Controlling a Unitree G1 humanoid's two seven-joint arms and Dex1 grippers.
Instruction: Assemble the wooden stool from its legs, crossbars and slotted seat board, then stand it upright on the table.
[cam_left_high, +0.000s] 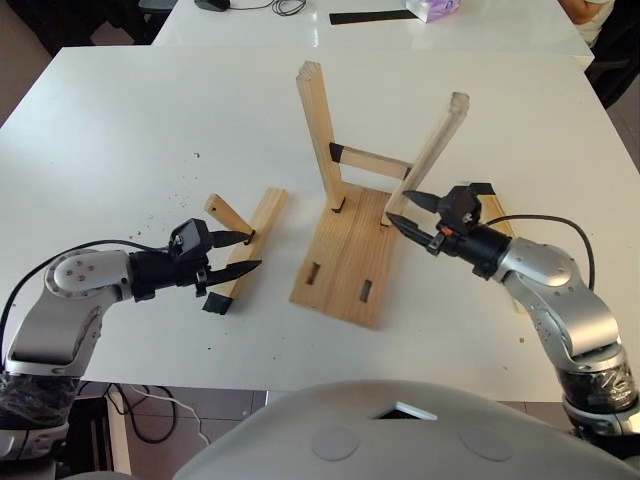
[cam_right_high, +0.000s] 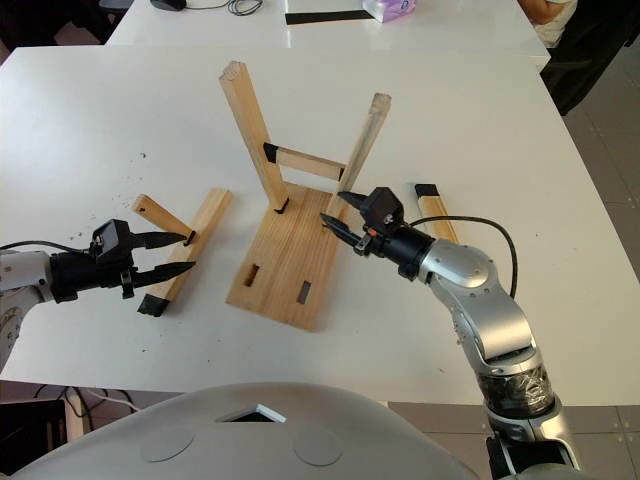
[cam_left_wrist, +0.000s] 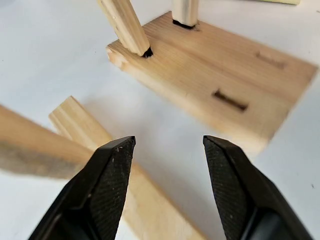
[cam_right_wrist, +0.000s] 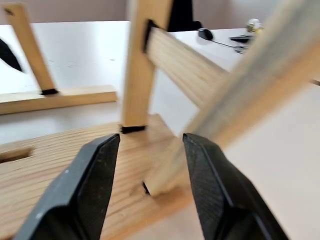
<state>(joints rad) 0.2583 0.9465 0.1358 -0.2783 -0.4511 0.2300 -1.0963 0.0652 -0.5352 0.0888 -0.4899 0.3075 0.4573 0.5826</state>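
Pale wooden slotted seat board (cam_left_high: 345, 262) lies flat on the white table (cam_left_high: 130, 120). 2 light wooden legs (cam_left_high: 322, 130) stand in its far slots, joined by a short wooden crossbar (cam_left_high: 378, 160); the 2 near slots are bare. Left of the board lies a third leg (cam_left_high: 255, 240) with a crossbar stub (cam_left_high: 226, 212) sticking up. The left gripper (cam_left_high: 256, 250) hangs part open at this leg. The right gripper (cam_left_high: 398, 207), also spread, straddles the foot of the right-hand upright leg; whether it touches is unclear.
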